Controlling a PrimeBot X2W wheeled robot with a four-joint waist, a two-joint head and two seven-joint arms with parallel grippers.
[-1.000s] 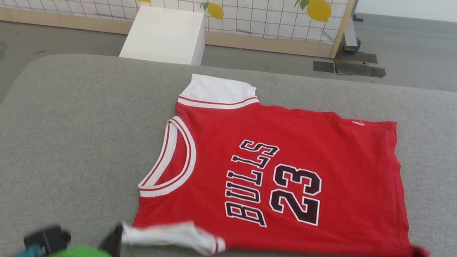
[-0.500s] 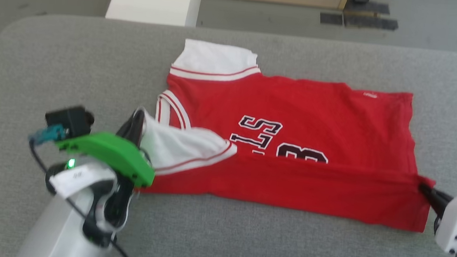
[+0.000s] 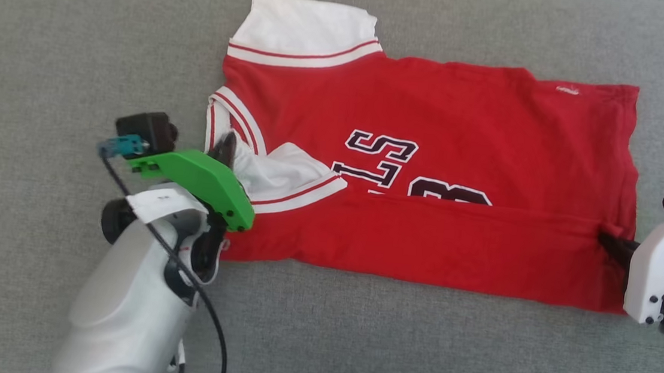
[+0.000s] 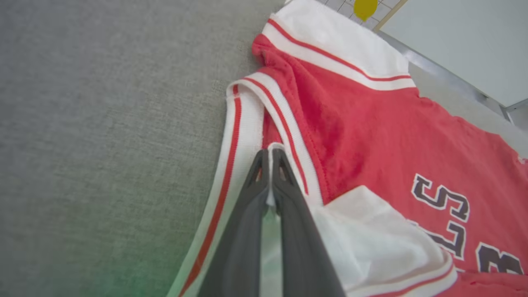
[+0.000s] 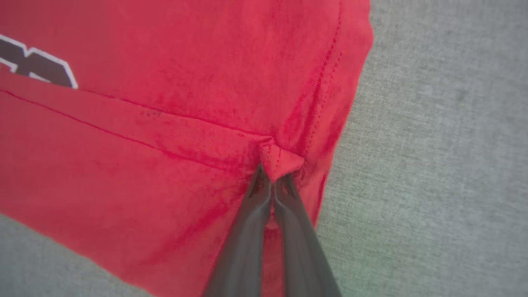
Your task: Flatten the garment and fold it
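Since a second ago the near long edge of the garment has come up and over. It lay flat with all the print showing; now a folded flap covers the lower half of the lettering, and the flap's edge runs 9-to-3 across the head view. The head camera has also tipped down, so the shift of the whole picture is camera, not cloth. Flattening looks done and the first lengthwise fold is under way; the flap is far enough toward 12 for release. The garment sits mid-frame on the grey cushion, with the collar toward 9 o'clock, the hem toward 3 and the far sleeve at 12. The left gripper is at the garment's 9 o'clock, its fingers pinched tight on the edge of the near sleeve, right over the collar trim. Its pale forearm rises from 7 o'clock, with the wrist angled toward 1. The right gripper is at 3 o'clock, clamped on the hem corner, and a small tuck of red pokes past the tips in the right wrist view. That arm enters from 4 o'clock, fingers pointing toward 9.
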